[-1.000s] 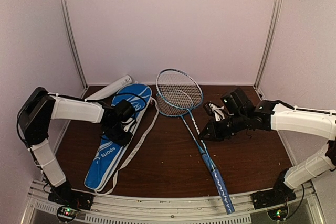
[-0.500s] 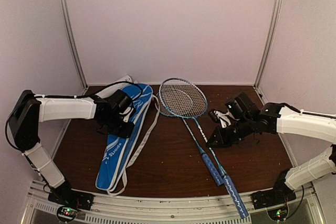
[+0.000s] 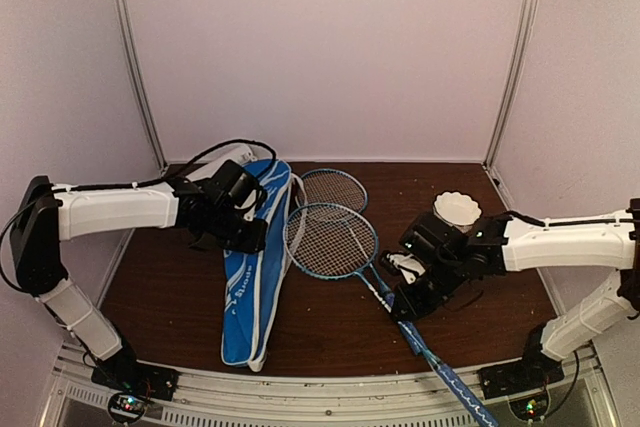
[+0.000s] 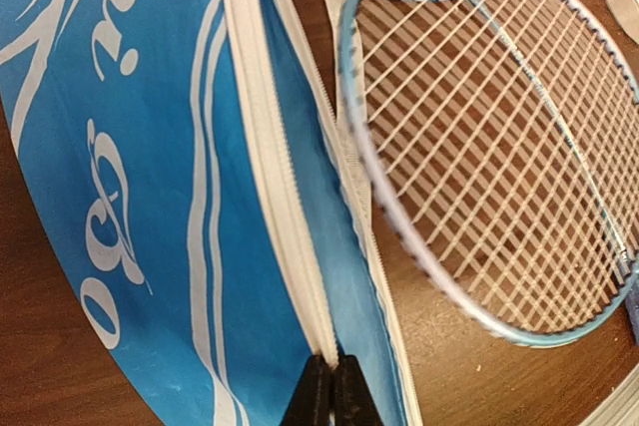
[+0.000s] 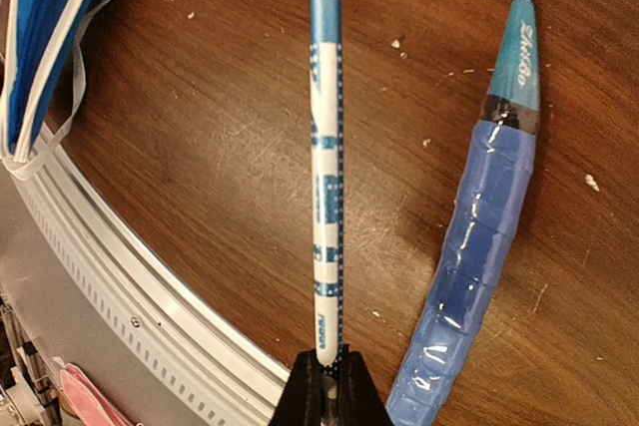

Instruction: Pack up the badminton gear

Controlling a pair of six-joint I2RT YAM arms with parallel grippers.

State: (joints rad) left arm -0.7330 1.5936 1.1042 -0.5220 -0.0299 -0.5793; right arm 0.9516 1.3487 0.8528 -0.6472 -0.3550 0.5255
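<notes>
Step in hand, as I read it: getting a racket into the bag. I have the left gripper pinched shut on the white zip edge of the bag, up at its wide end. The right gripper is clamped tight on the thin printed shaft of one racket. From the top view I take it for the nearer racket head, but I can't be sure. The other racket's blue handle lies on the table just beside the held shaft.

Orientation: the bag lies left of centre, long axis running far to near, wide end toward the back wall, narrow end near the front rail. Both racket heads sit at centre, overlapping, just beside the bag's zip edge. The shafts run diagonally to the near right, and one handle end reaches past the rail.

Next move, my call: lift the zip edge to gape the mouth, then feed the held racket head-first toward the far left. Strings snagging the strap is the risk.
</notes>
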